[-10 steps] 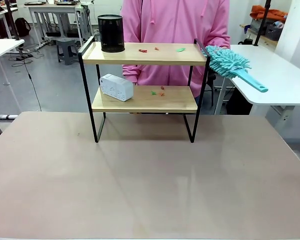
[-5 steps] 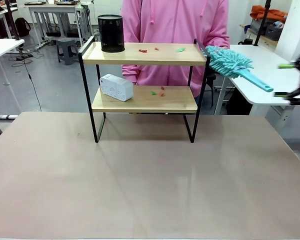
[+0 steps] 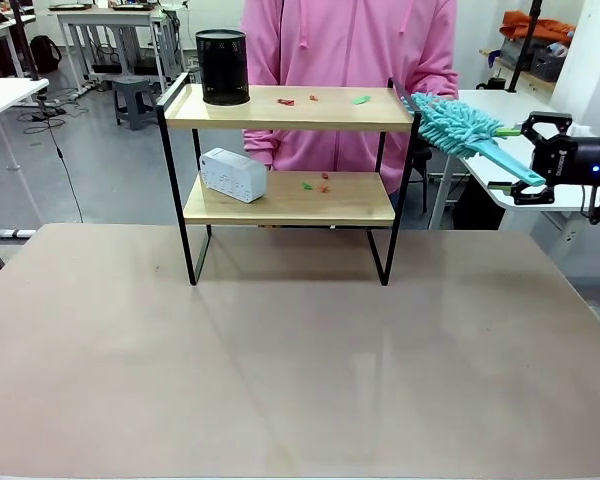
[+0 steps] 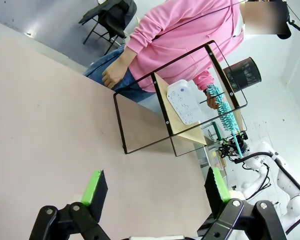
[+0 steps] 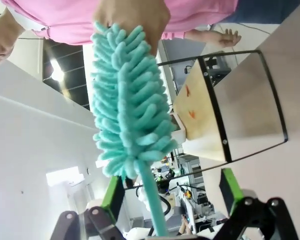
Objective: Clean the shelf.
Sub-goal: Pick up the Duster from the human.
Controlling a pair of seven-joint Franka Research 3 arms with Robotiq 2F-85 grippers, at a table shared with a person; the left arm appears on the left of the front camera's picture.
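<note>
1. As viewed from the front, found the small two-tier shelf (image 3: 290,108), light wooden boards in a thin black metal frame, standing at the far middle of the beige table (image 3: 280,380), just in front of a person in a pink hoodie (image 3: 350,45).
2. Noted a black mesh cylindrical cup (image 3: 222,67) at the top board's left end, a white rectangular power strip (image 3: 233,174) at the lower board's left, and small red and green scraps (image 3: 320,98) on both boards.
3. Saw the person's hand (image 5: 132,17) gripping the fluffy head of a teal microfibre duster (image 3: 460,122) just beside the shelf's right end, its plastic handle pointing into the right gripper (image 3: 500,158).
4. Found that gripper's jaws spread wide, green pads (image 5: 111,192) on either side of the handle, not clamped on it.
5. Found the left gripper (image 4: 156,187) likewise spread and empty over bare table, apart from the shelf.
</note>
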